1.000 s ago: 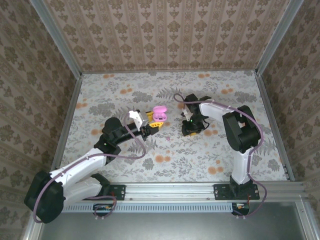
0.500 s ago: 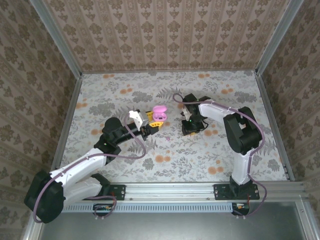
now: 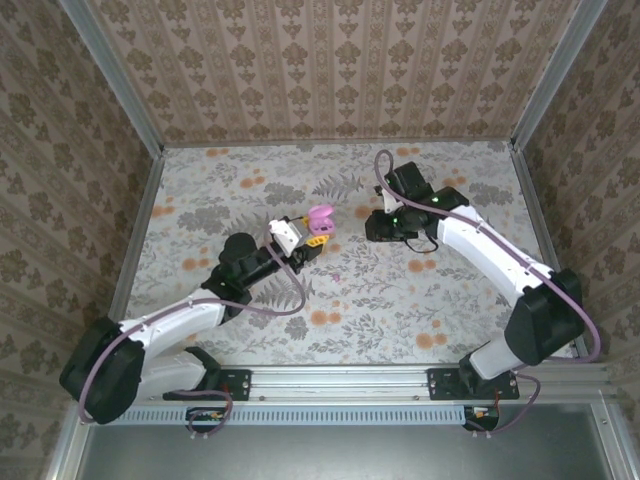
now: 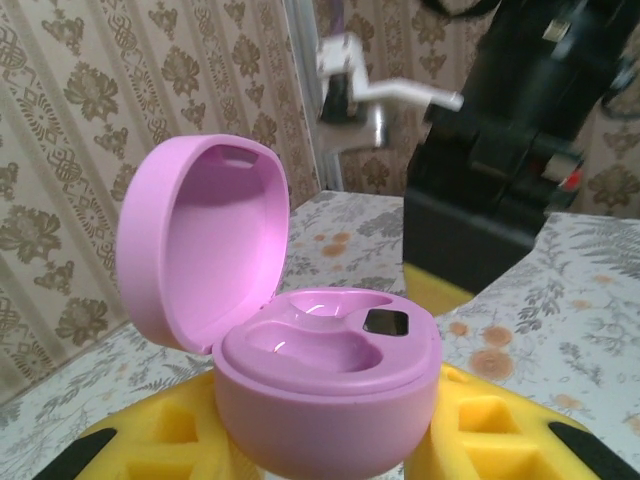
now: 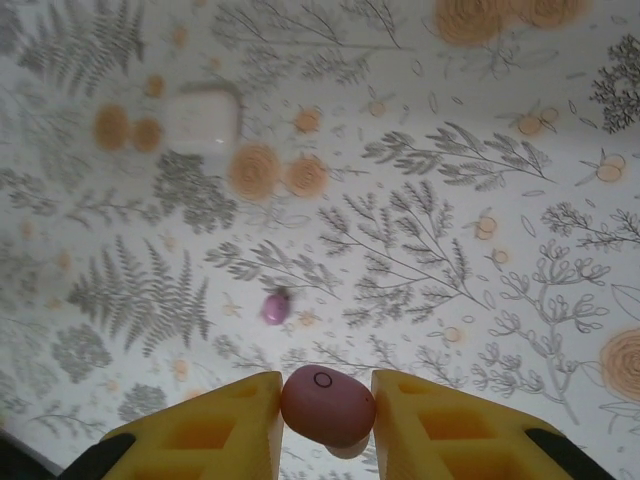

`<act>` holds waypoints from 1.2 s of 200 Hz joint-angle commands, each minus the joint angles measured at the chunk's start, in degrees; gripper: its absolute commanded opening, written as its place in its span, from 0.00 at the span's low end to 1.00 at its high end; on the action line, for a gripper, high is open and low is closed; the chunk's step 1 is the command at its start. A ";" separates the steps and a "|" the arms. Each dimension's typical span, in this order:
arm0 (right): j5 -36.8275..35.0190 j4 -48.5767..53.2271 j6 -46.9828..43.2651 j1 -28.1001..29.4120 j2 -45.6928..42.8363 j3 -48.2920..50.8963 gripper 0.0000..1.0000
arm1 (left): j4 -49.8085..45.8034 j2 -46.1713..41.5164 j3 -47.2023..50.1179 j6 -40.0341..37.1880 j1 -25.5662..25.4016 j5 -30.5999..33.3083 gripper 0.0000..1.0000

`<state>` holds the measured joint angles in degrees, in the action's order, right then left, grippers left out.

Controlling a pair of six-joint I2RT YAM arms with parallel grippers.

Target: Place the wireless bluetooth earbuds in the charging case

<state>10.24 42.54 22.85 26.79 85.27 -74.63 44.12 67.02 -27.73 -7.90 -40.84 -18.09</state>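
My left gripper (image 3: 316,237) is shut on the base of a pink charging case (image 3: 321,216), held left of the table's middle. In the left wrist view the case (image 4: 330,390) stands between the yellow fingers (image 4: 150,440) with its lid (image 4: 205,240) hinged open, and both wells look empty. My right gripper (image 3: 378,228) hangs to the right of the case, apart from it. It is shut on a pink earbud (image 5: 327,405), pinched between its yellow pads (image 5: 215,430). A second pink earbud (image 5: 275,307) lies loose on the tablecloth (image 3: 337,277), below and between the two grippers.
A small white case (image 5: 205,118) lies on the flower-printed tablecloth beyond the loose bud. Patterned walls with metal posts (image 3: 120,90) close in the table on three sides. The right arm's black wrist (image 4: 510,150) looms just behind the pink case.
The right arm has risen off the table with the pink earbud in its jaws. The left arm has moved the open case slightly forward.
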 commanded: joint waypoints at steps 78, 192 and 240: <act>-3.68 -14.44 16.50 7.99 -6.90 -2.57 0.29 | 10.05 4.31 -0.60 -4.01 -3.11 11.17 0.30; -12.98 -16.48 17.71 14.34 -0.77 -6.72 0.29 | 13.73 6.69 -0.62 -3.06 -4.87 15.29 0.30; -18.63 -14.22 16.21 16.54 -0.55 -7.63 0.29 | 14.99 6.76 -0.32 -2.73 -5.26 17.03 0.30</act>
<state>-3.36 25.76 40.49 42.24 84.44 -79.92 55.42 73.52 -27.73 -10.61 -45.43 -3.11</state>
